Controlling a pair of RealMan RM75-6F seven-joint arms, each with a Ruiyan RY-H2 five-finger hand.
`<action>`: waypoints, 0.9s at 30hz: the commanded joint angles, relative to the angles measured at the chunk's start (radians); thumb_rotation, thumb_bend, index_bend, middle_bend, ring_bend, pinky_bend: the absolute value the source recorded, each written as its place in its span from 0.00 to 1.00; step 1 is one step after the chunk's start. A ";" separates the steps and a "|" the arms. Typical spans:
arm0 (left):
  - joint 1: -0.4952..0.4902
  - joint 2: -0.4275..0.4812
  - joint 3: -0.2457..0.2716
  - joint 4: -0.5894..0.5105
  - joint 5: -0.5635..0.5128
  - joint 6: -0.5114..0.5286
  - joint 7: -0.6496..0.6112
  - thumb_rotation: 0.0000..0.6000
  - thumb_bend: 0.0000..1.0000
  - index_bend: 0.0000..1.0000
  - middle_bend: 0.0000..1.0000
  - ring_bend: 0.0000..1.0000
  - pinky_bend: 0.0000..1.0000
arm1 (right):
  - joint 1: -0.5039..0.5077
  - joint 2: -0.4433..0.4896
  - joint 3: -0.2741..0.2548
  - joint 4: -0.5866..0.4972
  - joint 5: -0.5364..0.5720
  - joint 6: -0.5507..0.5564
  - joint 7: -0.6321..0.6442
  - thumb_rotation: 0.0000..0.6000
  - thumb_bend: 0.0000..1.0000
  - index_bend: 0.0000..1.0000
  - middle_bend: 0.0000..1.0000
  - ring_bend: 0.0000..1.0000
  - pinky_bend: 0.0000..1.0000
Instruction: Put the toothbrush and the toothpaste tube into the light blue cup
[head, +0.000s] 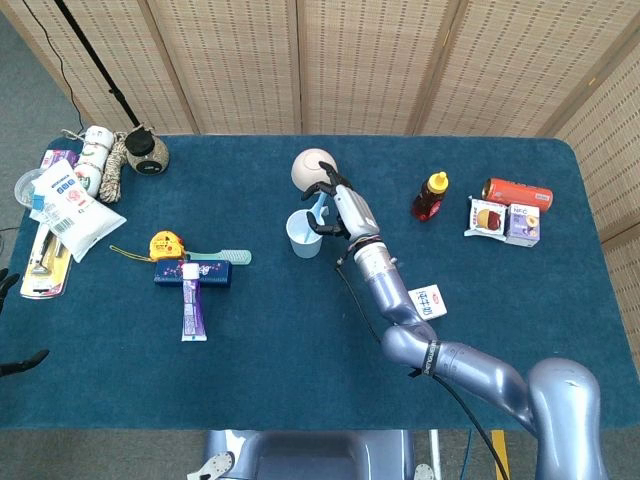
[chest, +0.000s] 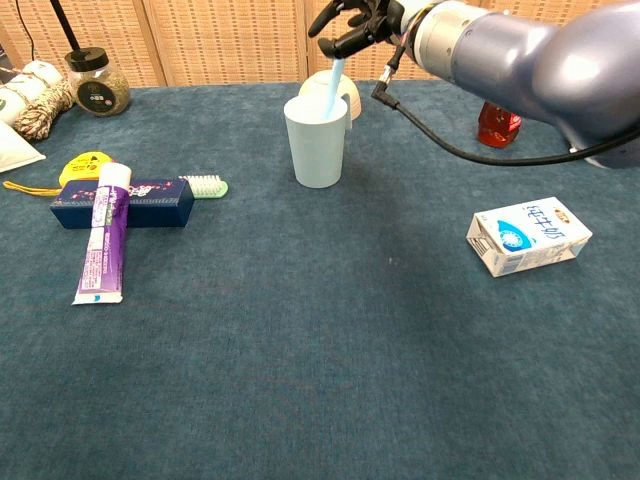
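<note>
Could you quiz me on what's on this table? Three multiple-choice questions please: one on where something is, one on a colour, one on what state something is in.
1. Where does the toothpaste lie?
A. Across a dark blue box
B. Inside the cup
C. On the milk carton

2. What colour is the brush standing in the cup?
A. Red
B. Light blue
C. Yellow

3. What is the right robot hand doing?
A. Resting flat on the table
B. Holding the toothbrush by its top, the lower end inside the cup
C. Gripping the red bottle

Answers: 1 A, the purple tube lies crosswise over the box at the table's left. 2 B, its handle matches the cup. 3 B, the fingers close on the handle above the rim.
</note>
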 joint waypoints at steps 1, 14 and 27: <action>-0.001 -0.001 0.001 0.000 0.002 0.000 0.004 1.00 0.00 0.00 0.00 0.00 0.00 | -0.038 0.072 -0.003 -0.088 -0.042 0.055 -0.019 1.00 0.49 0.36 0.00 0.00 0.00; -0.009 -0.035 0.025 0.024 0.111 0.037 0.029 1.00 0.00 0.00 0.00 0.00 0.00 | -0.242 0.434 -0.149 -0.336 -0.273 0.172 -0.132 1.00 0.19 0.00 0.00 0.00 0.00; -0.054 -0.057 0.032 0.104 0.208 0.047 0.078 1.00 0.00 0.00 0.00 0.00 0.00 | -0.574 0.664 -0.383 -0.354 -0.522 0.456 -0.021 1.00 0.13 0.00 0.00 0.00 0.00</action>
